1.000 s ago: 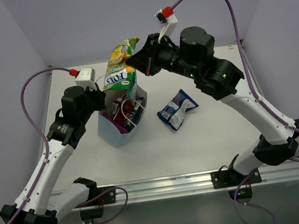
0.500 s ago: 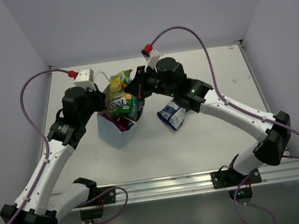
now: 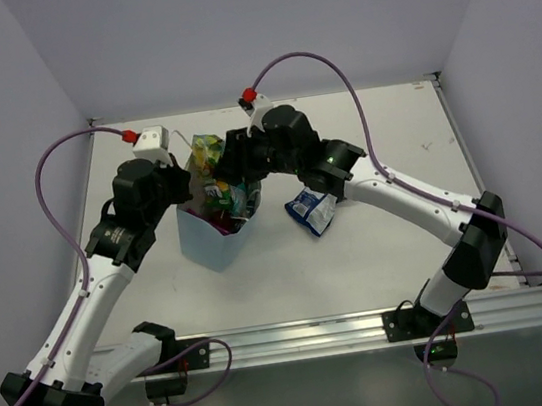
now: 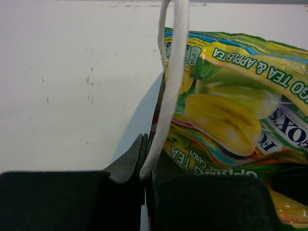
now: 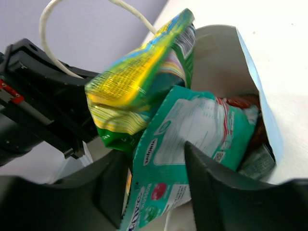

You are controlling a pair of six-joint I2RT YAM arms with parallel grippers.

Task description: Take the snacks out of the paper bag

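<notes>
paper bag (image 3: 211,242) stands upright on the table (image 3: 380,258), with the left gripper (image 4: 146,144) clamped shut on its rim and white handle (image 4: 173,72). just right of it lies a blue-white packet (image 3: 314,207). right gripper (image 5: 156,151) hangs over the bag's mouth, jaws apart astride the teal-green packet (image 5: 202,125); the yellow-green packet (image 5: 139,82) leans just beyond its fingertips.

Top view: bright, even, diffuse light from overhead. Faint soft shadows fall on the counter (image 3: 378,248) under the arms and beside the paper bag (image 3: 211,244). Focus is sharp throughout.

Left wrist view: counter washed nearly white. Near jaws black and out of focus. Yellow-green packet (image 4: 231,110) crisp, with a mild foil sheen.

Right wrist view: same packet (image 5: 139,82) smeared by blur, glare on its foil. Jaws dark and soft-edged.
</notes>
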